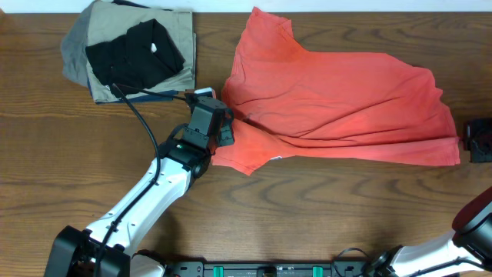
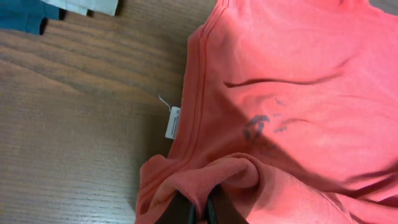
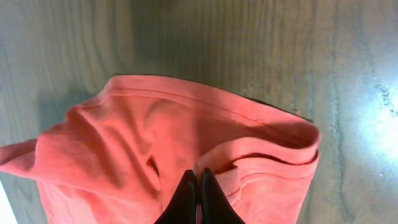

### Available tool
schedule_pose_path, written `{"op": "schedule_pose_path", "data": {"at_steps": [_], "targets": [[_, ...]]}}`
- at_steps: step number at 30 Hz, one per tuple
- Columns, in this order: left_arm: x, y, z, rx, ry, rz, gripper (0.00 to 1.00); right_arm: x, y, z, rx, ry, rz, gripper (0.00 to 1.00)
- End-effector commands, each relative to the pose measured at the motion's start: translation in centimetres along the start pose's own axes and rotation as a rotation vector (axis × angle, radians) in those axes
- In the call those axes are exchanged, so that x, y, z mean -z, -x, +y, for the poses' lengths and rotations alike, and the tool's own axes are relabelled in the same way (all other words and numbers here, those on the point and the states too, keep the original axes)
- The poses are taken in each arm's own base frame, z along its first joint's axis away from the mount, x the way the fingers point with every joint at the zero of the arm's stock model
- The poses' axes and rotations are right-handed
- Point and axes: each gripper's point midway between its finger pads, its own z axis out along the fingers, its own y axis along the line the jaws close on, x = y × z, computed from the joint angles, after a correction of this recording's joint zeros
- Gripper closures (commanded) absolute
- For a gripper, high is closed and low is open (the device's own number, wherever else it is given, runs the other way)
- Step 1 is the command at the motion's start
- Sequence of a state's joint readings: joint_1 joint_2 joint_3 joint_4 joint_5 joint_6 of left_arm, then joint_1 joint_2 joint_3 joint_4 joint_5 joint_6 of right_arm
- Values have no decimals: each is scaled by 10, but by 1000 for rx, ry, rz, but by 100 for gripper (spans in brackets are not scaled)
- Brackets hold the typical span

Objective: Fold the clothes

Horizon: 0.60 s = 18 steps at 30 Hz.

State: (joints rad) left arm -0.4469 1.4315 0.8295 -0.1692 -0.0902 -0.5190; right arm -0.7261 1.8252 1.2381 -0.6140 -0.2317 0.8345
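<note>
A brown wood-grain table (image 1: 323, 208) fills the overhead view, with a pale strip beyond its far edge. Left of the coral-red T-shirt (image 1: 338, 100), toward that far edge, sits a stack of folded garments (image 1: 131, 50) in grey, khaki, black and navy. The T-shirt lies spread and rumpled across the table's right half. The left gripper (image 1: 223, 129) meets the T-shirt's left edge, and the right gripper (image 1: 470, 141) meets its right edge.

Only the left wrist view shows a small white tag (image 2: 172, 122) on a thread just beside the T-shirt's stitched edge, a faint dark print (image 2: 258, 126), and the jaws clenched on a bunched fold of the T-shirt. Only the right wrist view shows that arm's jaws clamped on a doubled T-shirt edge.
</note>
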Motion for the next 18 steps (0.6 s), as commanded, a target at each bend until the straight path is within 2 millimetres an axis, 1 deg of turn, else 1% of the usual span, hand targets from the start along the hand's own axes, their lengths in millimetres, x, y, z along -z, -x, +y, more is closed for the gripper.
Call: {"op": "schedule_pose_path", "data": {"at_steps": [1,5,8,10,14,18], "targets": [[-1,15,1,-6,22,-46,94,-1,-1,4,19,-41,-42,99],[-9,18,2,-3,34,-66,94,-3,-1,5,56,-93,-102,99],[-18,19,-1,-1,28,-76,94,-3,7,9,75,-102,-161,99],[-23,21,-2,1,24,-87,93,-2,11,13,91,-93,-187,99],[-29,28,2,6,56,-128,94,-1,19,24,98,-52,-223,99],[-36,26,3,7,59,-126,94,0,23,30,101,-29,-243,99]]}}
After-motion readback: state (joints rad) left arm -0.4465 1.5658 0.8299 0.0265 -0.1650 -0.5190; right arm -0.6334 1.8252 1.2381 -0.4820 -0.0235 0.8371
